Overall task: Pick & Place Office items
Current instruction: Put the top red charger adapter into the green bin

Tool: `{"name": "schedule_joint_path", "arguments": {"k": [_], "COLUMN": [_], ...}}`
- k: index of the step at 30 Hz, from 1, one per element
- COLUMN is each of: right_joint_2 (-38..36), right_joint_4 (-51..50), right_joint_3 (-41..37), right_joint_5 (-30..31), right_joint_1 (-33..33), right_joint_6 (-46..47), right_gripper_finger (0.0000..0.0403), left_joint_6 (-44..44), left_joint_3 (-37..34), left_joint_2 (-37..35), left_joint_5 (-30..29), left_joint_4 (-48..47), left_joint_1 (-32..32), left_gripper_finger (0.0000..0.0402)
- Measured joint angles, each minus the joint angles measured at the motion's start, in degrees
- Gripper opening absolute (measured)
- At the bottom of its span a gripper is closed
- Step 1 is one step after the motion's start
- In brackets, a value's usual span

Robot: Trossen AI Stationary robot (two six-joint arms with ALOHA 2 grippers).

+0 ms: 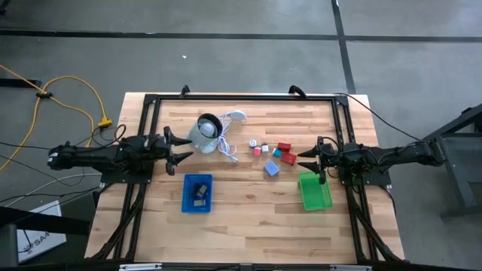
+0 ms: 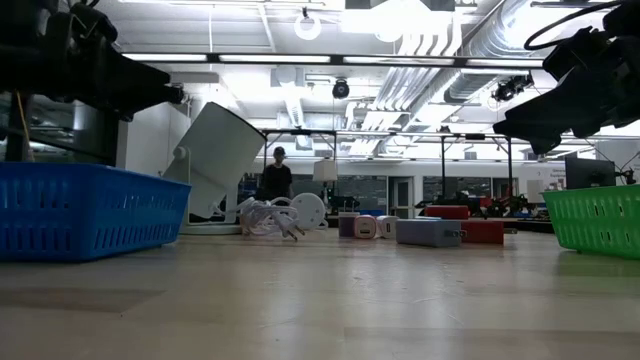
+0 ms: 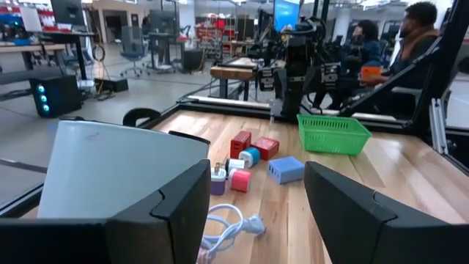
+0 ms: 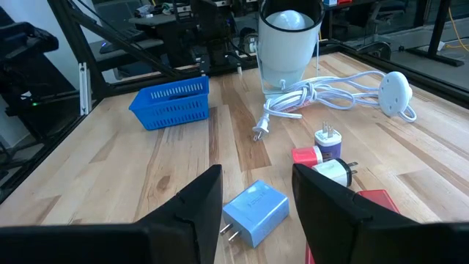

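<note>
Right end effector [image 1: 310, 160] hovers above the desk [image 1: 248, 218] at its right side, fingers spread apart, nothing between them. The pale-blue block [image 4: 255, 213] lies just ahead of it, one of the closest office items: a flat charger-like piece with two prongs, lying on its broad face, long axis slanted across the fingers' line rather than along it. In the high view this block [image 1: 271, 168] sits just toward desk centre from the right fingertips, with the green tray [image 1: 314, 191] right beside the end effector on the near side. Right arm is clearly the nearer one for this pick; my read is a short reach forward and down, maybe a wrist turn to square up on the narrow sides.

Nearby: the red blocks [image 1: 285, 153], a teal piece [image 1: 276, 153], a pink block [image 1: 257, 150] and a white plug piece [image 1: 253, 142], all clustered loosely, some touching.

Left end effector [image 1: 180, 149] waits at the left side, fingers open and empty, just beside the grey-white round object [image 1: 203, 132] with its white cord [image 1: 228, 143]. The blue tray [image 1: 197, 193] holds a dark piece [image 1: 200, 190]; cannot tell what exactly.

No readable brand or label on any item. A person stands far back in the room in the low view.
</note>
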Motion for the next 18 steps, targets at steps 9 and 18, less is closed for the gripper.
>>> {"name": "schedule_joint_path", "arguments": {"k": [9, 18], "right_joint_2": [0.0, 0.0], "right_joint_4": [0.0, 0.0], "right_joint_3": [0.0, 0.0], "right_joint_5": [0.0, 0.0], "right_joint_1": [0.0, 0.0], "right_joint_6": [0.0, 0.0], "right_gripper_finger": [0.0153, 0.0153], "left_joint_6": [-0.9, -3.0], "left_joint_3": [-2.3, -2.4], "left_joint_2": [-4.7, -6.5], "left_joint_5": [0.1, 0.7], "left_joint_4": [-1.2, -5.8], "left_joint_1": [0.0, 0.0], "left_gripper_finger": [0.0212, 0.0212]}}
